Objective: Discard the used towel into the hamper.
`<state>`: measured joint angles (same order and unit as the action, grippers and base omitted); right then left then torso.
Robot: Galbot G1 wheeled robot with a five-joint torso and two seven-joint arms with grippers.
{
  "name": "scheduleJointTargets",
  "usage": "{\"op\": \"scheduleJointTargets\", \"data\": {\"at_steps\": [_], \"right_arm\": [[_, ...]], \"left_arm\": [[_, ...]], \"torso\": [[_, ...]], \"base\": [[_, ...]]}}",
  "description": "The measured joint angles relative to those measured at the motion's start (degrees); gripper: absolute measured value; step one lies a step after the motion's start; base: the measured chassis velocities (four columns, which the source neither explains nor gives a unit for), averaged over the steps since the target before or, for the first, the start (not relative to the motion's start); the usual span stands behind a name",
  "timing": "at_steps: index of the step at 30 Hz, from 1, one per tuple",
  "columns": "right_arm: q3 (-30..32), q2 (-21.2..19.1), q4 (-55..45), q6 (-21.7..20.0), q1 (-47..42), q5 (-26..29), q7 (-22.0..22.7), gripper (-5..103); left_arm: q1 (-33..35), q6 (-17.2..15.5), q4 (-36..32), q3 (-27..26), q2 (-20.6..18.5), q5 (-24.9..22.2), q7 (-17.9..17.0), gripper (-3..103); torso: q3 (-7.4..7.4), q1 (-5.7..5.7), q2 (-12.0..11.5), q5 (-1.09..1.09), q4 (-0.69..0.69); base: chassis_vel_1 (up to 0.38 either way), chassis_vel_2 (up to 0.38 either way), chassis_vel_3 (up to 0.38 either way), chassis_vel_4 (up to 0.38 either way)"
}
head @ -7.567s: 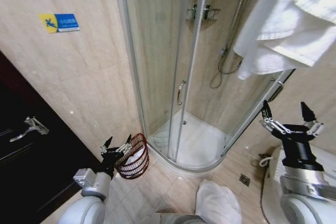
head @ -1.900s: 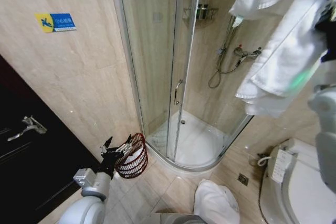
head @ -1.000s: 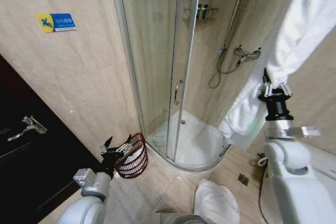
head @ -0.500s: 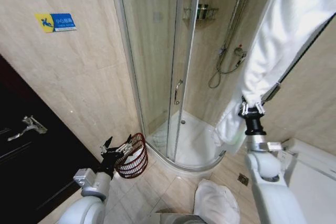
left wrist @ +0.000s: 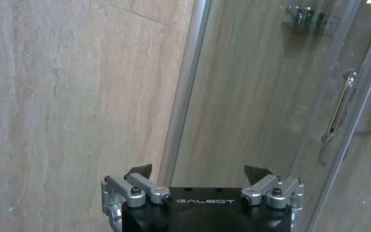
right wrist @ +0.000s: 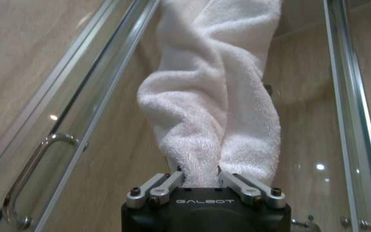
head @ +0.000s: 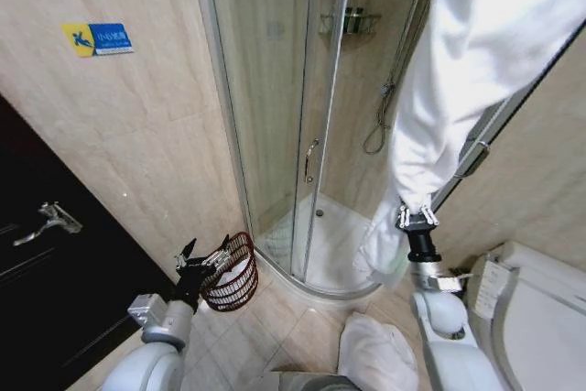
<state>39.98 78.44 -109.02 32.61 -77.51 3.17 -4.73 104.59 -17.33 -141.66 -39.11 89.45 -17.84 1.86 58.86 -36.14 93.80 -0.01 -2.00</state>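
Note:
The white towel [head: 476, 52] hangs from above at the upper right and stretches down to my right gripper [head: 417, 218], which is shut on its lower part. A loose end droops below and to the left of the gripper. In the right wrist view the towel [right wrist: 218, 96] rises in twisted folds from between the shut fingers of the right gripper [right wrist: 199, 170]. The hamper [head: 231, 272], a reddish-brown wire basket with something white inside, stands on the floor by the shower's corner. My left gripper [head: 203, 256] hovers open right beside its rim; the left gripper [left wrist: 198, 170] holds nothing.
A curved glass shower enclosure [head: 311, 135] stands between the hamper and the right arm. A heap of white cloth [head: 375, 354] lies on the tiled floor near my base. A toilet [head: 536, 309] is at the right, a dark door [head: 46, 254] at the left.
My right gripper has come down and to the left with the towel in it, stretching the towel downward. The left arm and the hamper have stayed put.

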Motion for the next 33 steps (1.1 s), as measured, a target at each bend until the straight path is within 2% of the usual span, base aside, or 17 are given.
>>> {"op": "scheduleJointTargets", "data": {"at_steps": [13,33], "right_arm": [[0.1,5.53,7.12,8.07,-3.4,-5.36,-0.65,12],[0.15,5.99,6.29,8.78,-3.76,-5.7,-0.45,12]], "left_arm": [[0.0,0.0,0.0,0.0,0.0,0.0,0.0,97],[0.0,0.0,0.0,0.0,0.0,0.0,0.0,97]], "torso": [[0.0,0.0,0.0,0.01,0.0],[0.0,0.0,0.0,0.01,0.0]], "base": [[0.0,0.0,0.0,0.0],[0.0,0.0,0.0,0.0]]}}
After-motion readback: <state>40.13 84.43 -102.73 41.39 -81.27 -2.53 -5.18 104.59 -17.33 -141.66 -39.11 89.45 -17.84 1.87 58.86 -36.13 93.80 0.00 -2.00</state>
